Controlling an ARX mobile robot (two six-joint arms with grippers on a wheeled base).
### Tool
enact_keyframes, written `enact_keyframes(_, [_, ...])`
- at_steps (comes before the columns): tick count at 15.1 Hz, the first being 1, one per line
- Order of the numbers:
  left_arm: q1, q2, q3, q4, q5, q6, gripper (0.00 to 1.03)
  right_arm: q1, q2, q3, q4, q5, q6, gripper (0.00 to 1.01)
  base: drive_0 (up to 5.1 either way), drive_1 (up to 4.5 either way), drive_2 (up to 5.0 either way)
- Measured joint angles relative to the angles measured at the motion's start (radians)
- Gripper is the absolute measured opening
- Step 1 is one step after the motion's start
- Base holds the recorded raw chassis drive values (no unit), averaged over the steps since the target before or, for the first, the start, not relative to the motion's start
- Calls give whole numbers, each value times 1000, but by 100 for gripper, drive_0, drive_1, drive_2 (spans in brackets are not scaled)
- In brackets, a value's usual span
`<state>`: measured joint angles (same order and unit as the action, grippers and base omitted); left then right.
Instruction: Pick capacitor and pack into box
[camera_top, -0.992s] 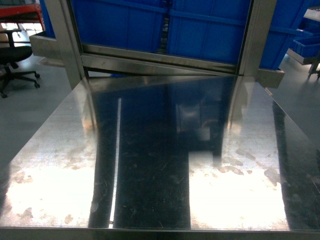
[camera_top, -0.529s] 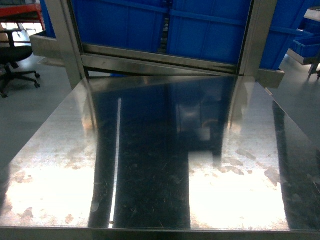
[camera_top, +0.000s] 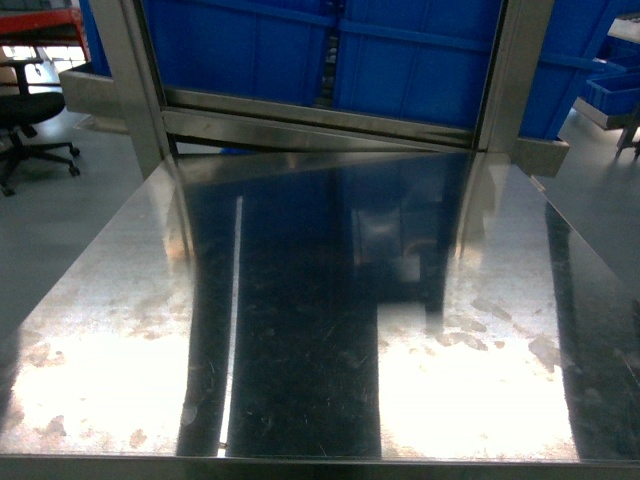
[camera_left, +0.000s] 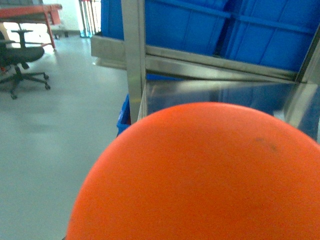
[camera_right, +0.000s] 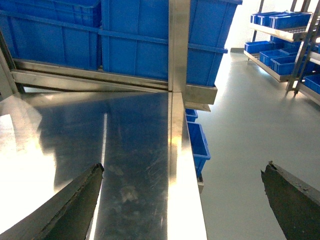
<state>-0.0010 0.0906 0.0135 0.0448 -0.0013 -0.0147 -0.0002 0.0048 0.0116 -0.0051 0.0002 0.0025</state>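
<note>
Right end effector (camera_right: 182, 200) is spread wide, nothing between the fingers (camera_right: 75, 205), hanging over the desk (camera_right: 135, 130) edge w/ floor (camera_right: 240, 150) under its outer finger. Left end effector: can't tell its state, wrist cam is mostly blocked by an orange dome (camera_left: 200, 175), idk what that is.

Can't tell where the capacitor is, box isn't in any view rn. Desk ahead of both end effectors looks bare, just glare and scuffs; blue bins (camera_top: 420, 60) sit further ahead behind a steel frame (camera_top: 510, 70).

So handling is guesswork mostly from the task: a capacitor's prob light, stiff, smooth-sided, w/ thin leads that bend easily. I'd pinch across the body, not the legs, gentle squeeze. Box sounds like light plastic, could slide on that slick steel if nudged, so drop in from above imo.
</note>
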Motion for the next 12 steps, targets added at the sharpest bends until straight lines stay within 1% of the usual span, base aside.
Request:
enact_keyframes(1, [0,-84,3,-30,1,1,43,0,0,0,0,0,0,98,0,0,0])
enact_keyframes(2, [0,-83,0,-60,0,0,43,0,0,0,1,0,0,98,0,0,0])
enact_keyframes(4, [0,-83,0,-45,1,1,43,0,0,0,0,0,0,98,0,0,0])
enact_keyframes(12, [0,-83,0,-51,1,1,43,0,0,0,0,0,0,98,0,0,0])
